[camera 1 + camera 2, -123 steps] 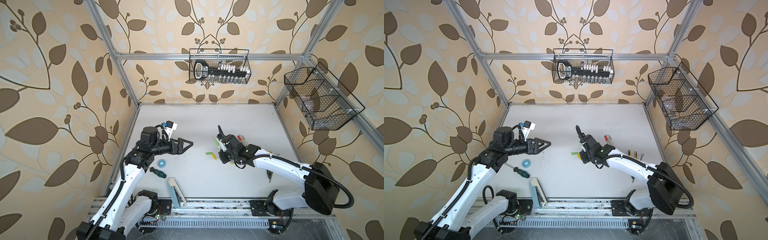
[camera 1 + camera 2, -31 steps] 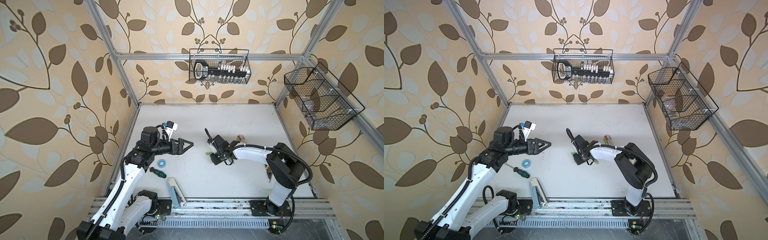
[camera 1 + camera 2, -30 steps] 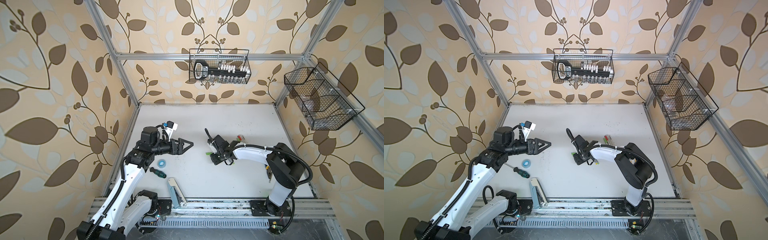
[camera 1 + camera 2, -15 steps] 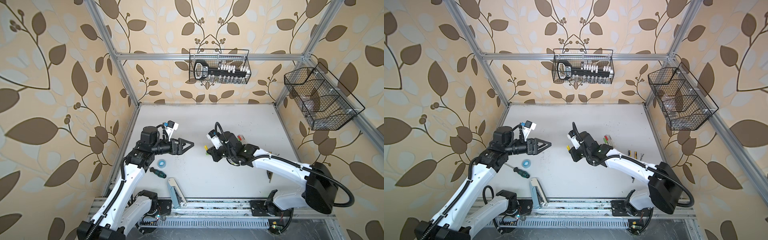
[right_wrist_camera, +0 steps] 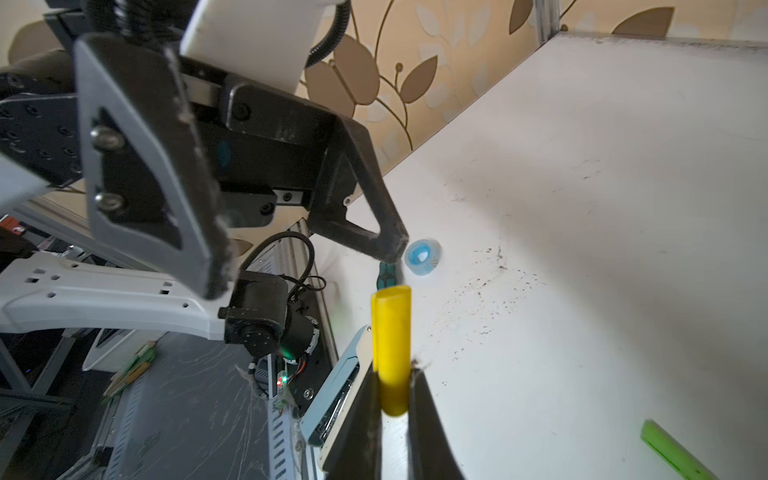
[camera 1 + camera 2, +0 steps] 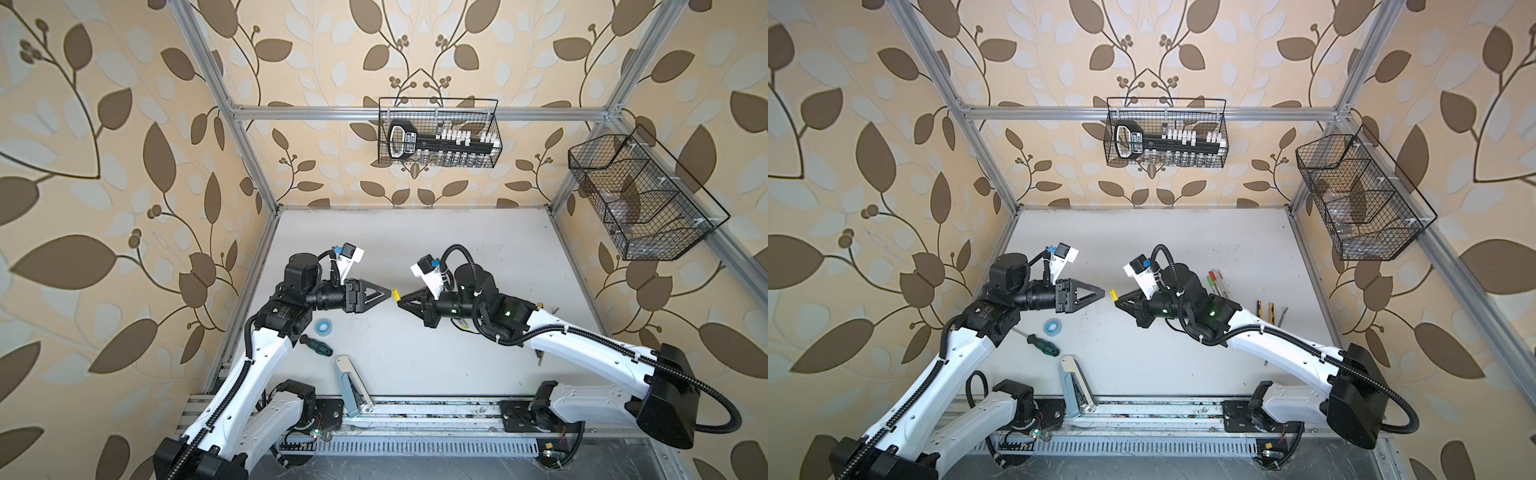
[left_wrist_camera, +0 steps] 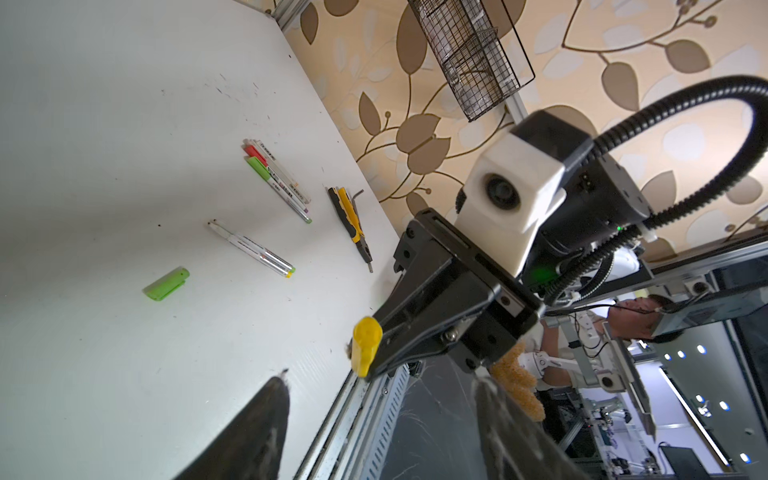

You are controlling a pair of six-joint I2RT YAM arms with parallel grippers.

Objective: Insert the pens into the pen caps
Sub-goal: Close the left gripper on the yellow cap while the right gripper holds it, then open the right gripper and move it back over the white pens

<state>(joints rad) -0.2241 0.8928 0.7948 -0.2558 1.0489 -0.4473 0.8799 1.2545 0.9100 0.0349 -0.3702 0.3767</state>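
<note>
My right gripper [image 6: 400, 302] [image 5: 392, 399] is shut on a yellow pen cap [image 6: 396, 294] [image 6: 1113, 295] [image 5: 390, 345], held above the table with its open end sticking out past the fingertips. My left gripper [image 6: 388, 292] [image 7: 380, 415] faces it tip to tip, open and empty, with the cap [image 7: 365, 347] just ahead of its fingers [image 5: 376, 216]. A green pen cap [image 7: 166, 284] lies on the table. Near it lies an uncapped white pen [image 7: 253, 249] with a yellow end. Capped pens [image 6: 1219, 282] [image 7: 274, 174] lie side by side behind the right arm.
A blue tape roll [image 6: 324, 326], a green-handled screwdriver [image 6: 318, 344] and a pale blue stapler [image 6: 349, 382] lie front left. Yellow-and-black pliers [image 6: 1264, 309] lie near the right edge. Wire baskets hang on the back wall [image 6: 438, 133] and right wall [image 6: 640, 195].
My right gripper has risen off the table with the yellow cap and turned to face the left gripper. The left arm has stayed put while its jaws have narrowed somewhat.
</note>
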